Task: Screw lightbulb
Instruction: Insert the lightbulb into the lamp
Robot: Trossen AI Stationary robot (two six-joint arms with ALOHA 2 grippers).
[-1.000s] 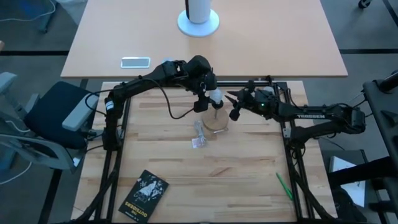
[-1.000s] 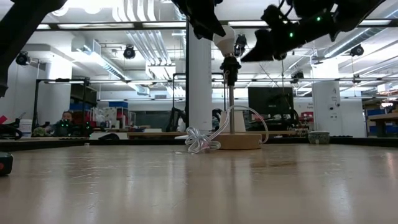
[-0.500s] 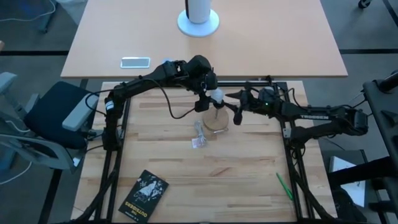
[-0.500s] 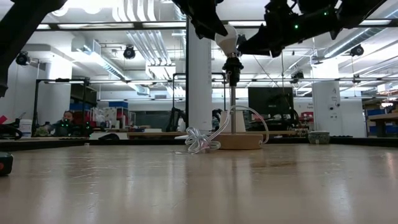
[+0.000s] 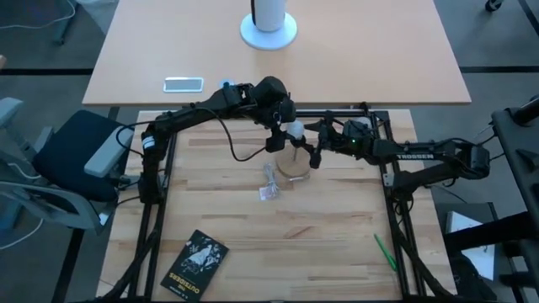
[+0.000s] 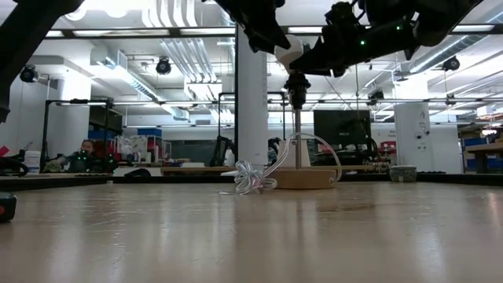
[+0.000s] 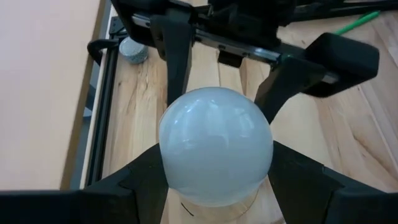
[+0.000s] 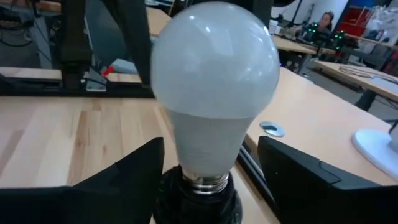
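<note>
The white frosted lightbulb (image 8: 214, 81) stands upright with its screw base in the black socket (image 8: 196, 199) on top of a thin stem (image 6: 296, 134). The stem rises from a round wooden stand base (image 5: 294, 165). My left gripper (image 7: 214, 180) is shut on the bulb's globe (image 5: 293, 130). My right gripper (image 8: 210, 149) is open; its fingers stand on either side of the bulb's neck and the socket, apart from both. A bundled clear cord (image 5: 269, 181) lies on the table beside the wooden base. My left gripper pinches the globe at its two opposite sides (image 7: 171, 168) between its two fingers (image 7: 146, 183). The fingers come from above, slanting down from the table's far left. The bulb stays upright, its screw base (image 8: 202, 180) resting in the socket.
A black book (image 5: 195, 263) lies near the front left and a green pen (image 5: 385, 251) at the front right. Black frame rails (image 5: 337, 112) run along the table's far edge. Beyond them another table holds a phone (image 5: 184, 83) and a white cylinder (image 5: 269, 21).
My right gripper has moved toward the table's left, up to the bulb, and its fingers have spread wider. They now stand on either side of the socket. My left gripper has kept its hold on the globe.
</note>
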